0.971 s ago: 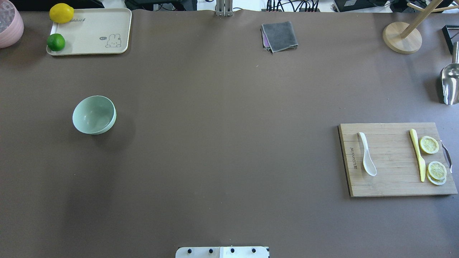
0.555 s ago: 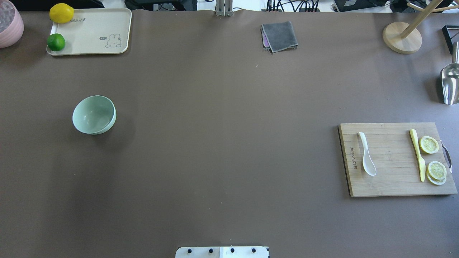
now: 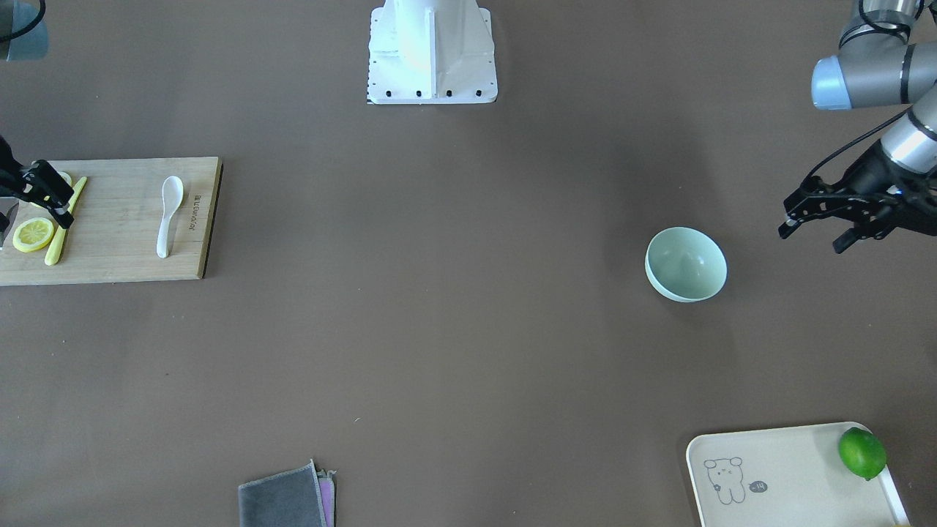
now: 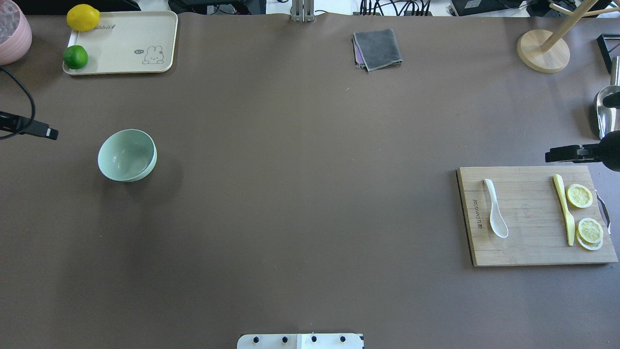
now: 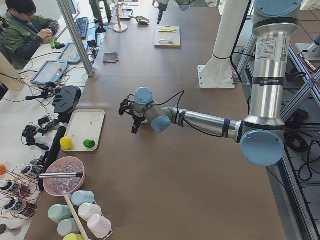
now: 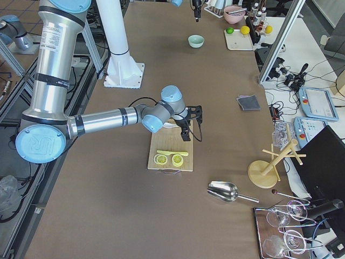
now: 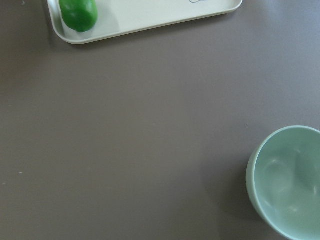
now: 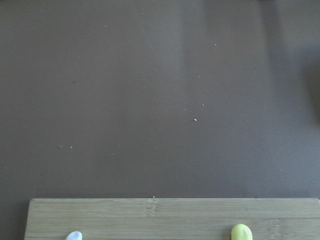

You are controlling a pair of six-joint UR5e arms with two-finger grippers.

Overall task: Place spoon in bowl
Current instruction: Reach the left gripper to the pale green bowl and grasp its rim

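Looking down on a plain brown table [image 4: 310, 194], and reading across it in the overhead view with the cutting board [image 4: 528, 242] as the marker.

Starting furthest left of the cutting board: finding the left gripper [image 3: 812, 236] hanging in the air at the table's far end from the board, holding nothing, its two fingers plainly apart in the front-facing view.

Coming a little nearer the board, yet well apart from it: seeing the bowl [image 4: 127, 155], mint green, sitting upright on the table with nothing inside.

Glancing back and far to the left of the board: noting a cream tray [image 4: 121, 48] carrying a lime [image 4: 76, 57] and a lemon [image 4: 83, 18] at its left end.

Moving on, behind the board and to its left: passing a folded grey cloth [image 4: 378, 48] lying flat.

Reaching the cutting board itself: finding the spoon [image 4: 495, 213] lying on its left part, white, scoop towards the robot and handle pointing away, with no gripper touching it.

Crossing to the board's right part: seeing a slim yellow knife [image 4: 564, 208] lying front to back, with lemon slices [image 4: 580, 196] just beside it on the right.

Looking above the board's far right corner: noting the right gripper [image 6: 191, 129] hovering empty, its jaws apart.

Ending behind the board's right end: spotting a round wooden stand [image 4: 542, 51] and a metal scoop [image 4: 608, 114].
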